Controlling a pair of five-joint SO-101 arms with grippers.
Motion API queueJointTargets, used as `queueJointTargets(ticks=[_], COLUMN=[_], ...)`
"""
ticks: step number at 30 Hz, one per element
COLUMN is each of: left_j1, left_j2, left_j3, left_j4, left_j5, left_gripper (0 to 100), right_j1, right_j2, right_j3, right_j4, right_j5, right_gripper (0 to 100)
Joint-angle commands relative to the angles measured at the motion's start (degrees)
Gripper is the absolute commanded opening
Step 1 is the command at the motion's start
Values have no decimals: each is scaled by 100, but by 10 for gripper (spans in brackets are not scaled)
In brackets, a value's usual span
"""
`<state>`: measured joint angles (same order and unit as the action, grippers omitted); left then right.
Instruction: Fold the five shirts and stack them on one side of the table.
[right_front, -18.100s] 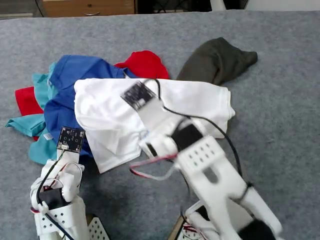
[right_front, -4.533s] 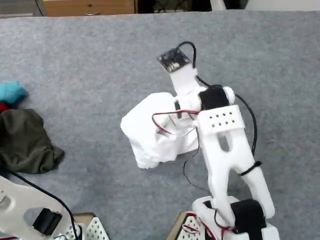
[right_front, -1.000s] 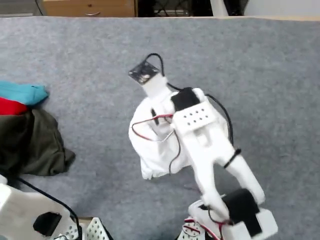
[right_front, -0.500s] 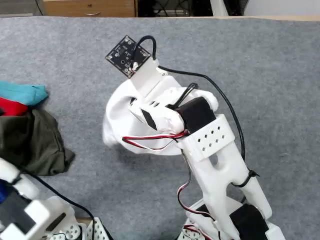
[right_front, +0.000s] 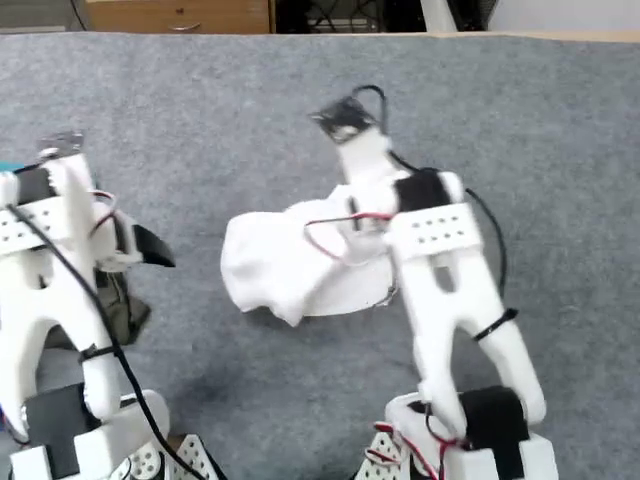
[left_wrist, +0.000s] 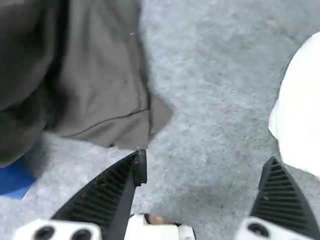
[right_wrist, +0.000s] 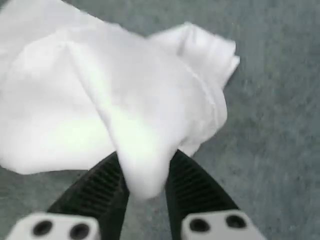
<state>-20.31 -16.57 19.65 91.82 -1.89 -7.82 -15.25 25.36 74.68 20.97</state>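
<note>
White shirt (right_front: 285, 270): bunched, not flat, lying at the centre of the high view on the grey surface (right_front: 560, 140). Right gripper (right_wrist: 145, 167): clamped on a fold of the white shirt, with the cloth pinched between both fingers and spilling out past them. Right arm (right_front: 450, 290): runs from the lower right of the high view up to the shirt's right side.

Dark olive shirt (left_wrist: 85, 65): crumpled, at the left of the high view, mostly hidden behind the left arm (right_front: 50, 290). It is well apart from the white shirt, with bare surface between them. A patch of blue cloth (left_wrist: 15, 180) shows at the olive shirt's edge.

Left gripper (left_wrist: 206, 167): jaws wide, holding nothing, over the bare surface between the olive shirt and the white one.
</note>
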Motion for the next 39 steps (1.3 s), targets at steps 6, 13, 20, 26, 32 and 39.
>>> queueJointTargets(ticks=[6,13,20,26,32,39], left_j1=[180,119,-207,-154,-207,-576], left_j2=[-149,-149,53,1020,1424,1468], left_j3=[-13,-22,-576,-1367,-1640,-1244], left_j4=[-976,-1547,-1679,-1284,-967,-1407], left_j5=[97,97,237,958,1266,378], left_gripper=[355,357,356,354,354,354], right_j1=[2022,2532,2066,730,-923,-1864], right_j2=[602,681,681,743,980,2448], right_j3=[13,-259,-2185,-3073,-2527,-2677], right_j4=[1090,1820,2585,2242,1046,308], right_j5=[2110,3349,3429,3411,3253,3332], right_gripper=[64,319,341,120,50,109])
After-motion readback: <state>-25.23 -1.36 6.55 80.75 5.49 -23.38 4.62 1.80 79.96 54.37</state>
